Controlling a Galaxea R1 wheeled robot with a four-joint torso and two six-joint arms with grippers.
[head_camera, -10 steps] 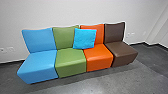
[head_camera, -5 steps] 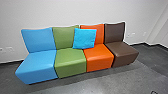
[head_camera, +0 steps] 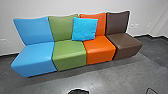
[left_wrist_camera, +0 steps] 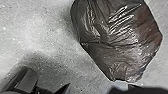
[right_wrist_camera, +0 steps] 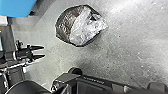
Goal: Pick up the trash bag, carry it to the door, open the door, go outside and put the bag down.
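A smooth grey floor (head_camera: 112, 77) with pale speckles and soft patches of reflected light carries a row of four low, armless, padded seats set side by side: light blue (head_camera: 36, 57), green (head_camera: 69, 53), orange (head_camera: 100, 48) and dark brown (head_camera: 123, 42). A square, bright blue fabric cushion (head_camera: 85, 28) rests on this row, leaning against the green and orange backs where they meet. Also directly on the floor, in front of the seats and apart from them, lies a rounded, dark, shiny plastic trash bag (right_wrist_camera: 81, 26), its thin film creased and partly see-through.
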